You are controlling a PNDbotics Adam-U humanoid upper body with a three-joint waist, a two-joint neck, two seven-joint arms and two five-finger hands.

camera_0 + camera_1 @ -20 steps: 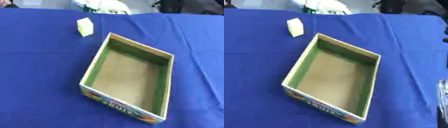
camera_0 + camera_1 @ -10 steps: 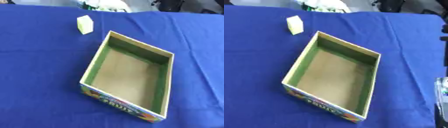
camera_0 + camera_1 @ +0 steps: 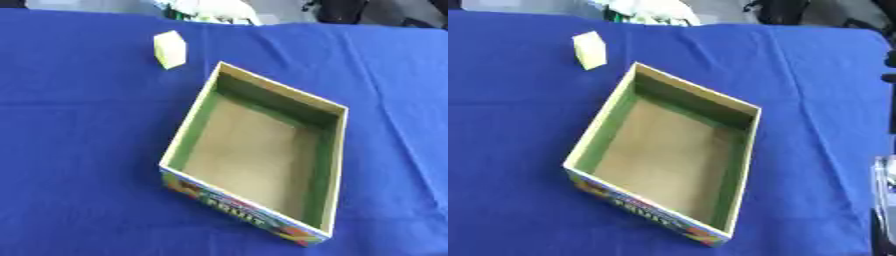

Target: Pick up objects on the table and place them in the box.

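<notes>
Left eye view shows a blue cloth (image 3: 79,150) spread over the table, with no hand of the robot anywhere in it. Toward the far left lies a small pale yellow-green block (image 3: 170,48), tilted a little, resting on the cloth and well apart from the box. Right of it and nearer the camera sits the box (image 3: 324,150), open at the top and turned askew so that one corner points away from the camera. Its inner walls are green, its floor is plain brown card, and nothing lies inside it. The near outer wall carries bright printing in several colours, with the word "FRUIT". Beyond the far edge of the cloth some white and green clutter (image 3: 214,10) shows, not clear enough to name.

Right eye view gives the same layout shifted leftward, and adds what the other lacks: at the right edge, low down, a silver and black part of the robot (image 3: 883,200) rises over the cloth. Whether it is the right hand, and how any fingers there stand, cannot be told. The left hand shows in neither view.
</notes>
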